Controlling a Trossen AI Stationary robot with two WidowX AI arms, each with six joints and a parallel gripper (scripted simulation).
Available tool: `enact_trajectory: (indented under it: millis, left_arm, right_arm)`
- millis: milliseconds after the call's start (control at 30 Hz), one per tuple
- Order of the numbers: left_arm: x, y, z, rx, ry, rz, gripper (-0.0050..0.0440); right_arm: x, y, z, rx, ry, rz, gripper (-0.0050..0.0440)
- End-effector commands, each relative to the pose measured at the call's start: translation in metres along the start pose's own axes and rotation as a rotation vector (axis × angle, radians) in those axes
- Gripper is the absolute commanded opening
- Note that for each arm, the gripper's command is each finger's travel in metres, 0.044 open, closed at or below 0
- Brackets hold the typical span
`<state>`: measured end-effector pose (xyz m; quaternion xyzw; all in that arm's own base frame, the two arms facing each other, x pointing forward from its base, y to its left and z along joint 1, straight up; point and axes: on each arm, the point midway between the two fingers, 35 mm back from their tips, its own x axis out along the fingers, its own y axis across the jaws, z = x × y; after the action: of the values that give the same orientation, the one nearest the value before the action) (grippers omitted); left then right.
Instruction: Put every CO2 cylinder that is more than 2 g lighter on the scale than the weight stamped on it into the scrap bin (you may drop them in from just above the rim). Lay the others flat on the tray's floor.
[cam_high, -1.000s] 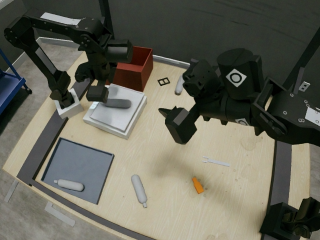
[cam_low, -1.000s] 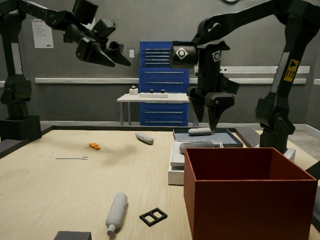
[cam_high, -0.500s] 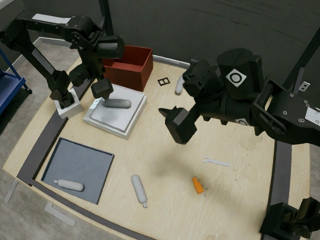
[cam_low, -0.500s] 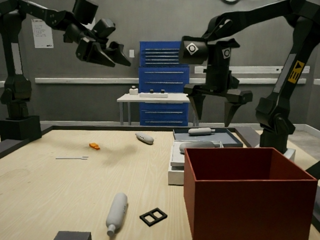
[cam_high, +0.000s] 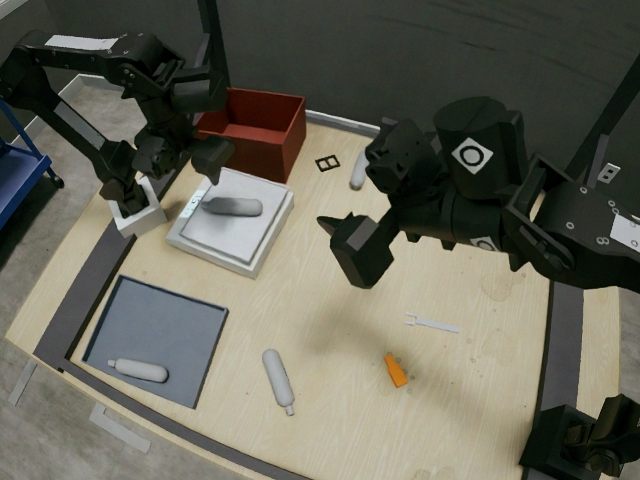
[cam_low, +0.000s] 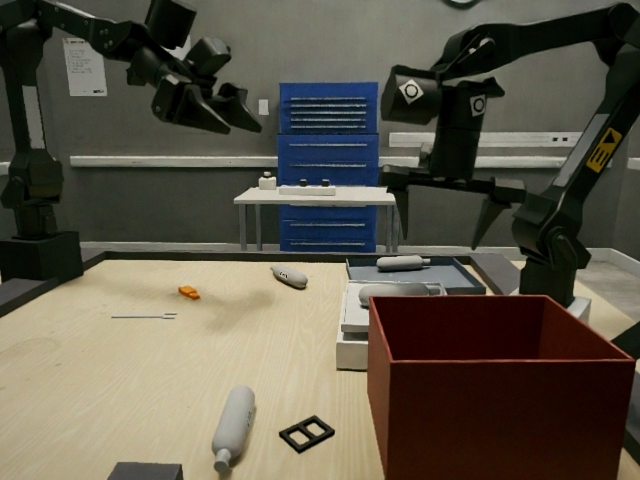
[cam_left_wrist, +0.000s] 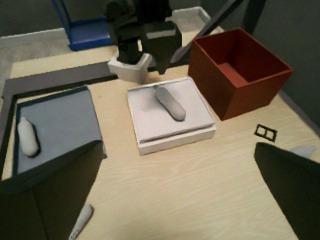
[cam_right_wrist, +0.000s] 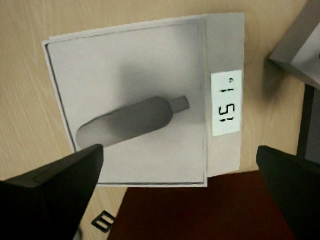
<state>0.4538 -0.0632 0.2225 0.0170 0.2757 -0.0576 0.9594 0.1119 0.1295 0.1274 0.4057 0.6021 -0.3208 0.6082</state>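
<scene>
In the top view, the weighed cylinder (cam_high: 235, 206) (cam_low: 395, 293) (cam_left_wrist: 171, 104) (cam_right_wrist: 130, 120) lies on the scale (cam_high: 222, 263) (cam_low: 351, 353) (cam_left_wrist: 175, 142) (cam_right_wrist: 222, 150), neck towards the display (cam_high: 193, 204) (cam_right_wrist: 226, 102). The right claw (cam_high: 188, 167) (cam_low: 439, 241) (cam_left_wrist: 158, 62) (cam_right_wrist: 180, 152) is much nearer than the left claw (cam_high: 330, 222) (cam_low: 244, 130) (cam_left_wrist: 177, 148). One cylinder (cam_high: 139, 370) (cam_low: 400, 263) (cam_left_wrist: 28, 137) lies in the tray (cam_high: 170, 320) (cam_low: 439, 274) (cam_left_wrist: 65, 110); two more, the near cylinder (cam_high: 278, 379) (cam_low: 289, 276) (cam_left_wrist: 82, 220) and the far cylinder (cam_high: 357, 173) (cam_low: 235, 421) (cam_left_wrist: 303, 151) (cam_right_wrist: 78, 234), lie on the bench. In the exterior view, the right claw hangs above the scale, released, with its fingers spread. The marks on the two bench cylinders are too small to read; so is the yellow label (cam_low: 603, 149) on the right arm. In the left wrist view, the left claw is released too, with nothing between its fingers, and the red bin (cam_high: 242, 155) (cam_low: 496, 413) (cam_left_wrist: 220, 90) (cam_right_wrist: 200, 210) stands just beside the scale. In the right wrist view, the weighed cylinder's long axis runs roughly along the line between the fingers, slightly slanted, so a pick across its body would probably need the wrist turned about a quarter turn. The display, seen sideways, appears to read 151 g; no stamp shows on the weighed cylinder's visible side, so bin or tray cannot be settled from here.
</scene>
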Motion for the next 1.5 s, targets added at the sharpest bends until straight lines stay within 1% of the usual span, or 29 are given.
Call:
enact_trajectory:
  millis: [0,100,167,300,667,733,867,1233,1300,1367,1467]
  left_arm:
    - [-0.005,0.0,0.01,-0.002,-0.027,0.0,0.044]
    - [-0.005,0.0,0.01,-0.002,-0.027,0.0,0.044]
    - [-0.005,0.0,0.01,-0.002,-0.027,0.0,0.044]
    - [-0.005,0.0,0.01,-0.002,-0.027,0.0,0.044]
    - [-0.005,0.0,0.01,-0.002,-0.027,0.0,0.044]
    - [-0.005,0.0,0.01,-0.002,-0.027,0.0,0.044]
    - [-0.005,0.0,0.01,-0.002,-0.027,0.0,0.044]
    - [-0.005,0.0,0.01,-0.002,-0.027,0.0,0.044]
    - [-0.005,0.0,0.01,-0.002,-0.027,0.0,0.044]
    - [-0.005,0.0,0.01,-0.002,-0.027,0.0,0.044]
    - [-0.005,0.0,0.01,-0.002,-0.027,0.0,0.044]
  right_arm:
    - [-0.002,-0.006,0.0,-0.19,0.029,0.027,0.044]
    - [-0.002,-0.01,0.001,-0.329,0.033,0.043,0.044]
    - [-0.002,-0.01,0.001,-0.329,0.033,0.043,0.044]
    - [-0.002,-0.017,0.003,-0.561,0.036,0.07,0.044]
    - [0.0,-0.03,0.005,-1.064,0.019,0.137,0.044]
    - [0.0,-0.03,0.005,-1.064,0.019,0.137,0.044]
    - [0.002,-0.038,0.008,-1.288,0.0,0.165,0.044]
    - [0.01,-0.056,0.014,-1.788,-0.076,0.223,0.044]
    - [0.01,-0.056,0.014,-1.788,-0.076,0.223,0.044]
    - [0.012,-0.06,0.016,-1.9,-0.097,0.234,0.044]
    - [0.015,-0.063,0.017,-1.996,-0.118,0.243,0.044]
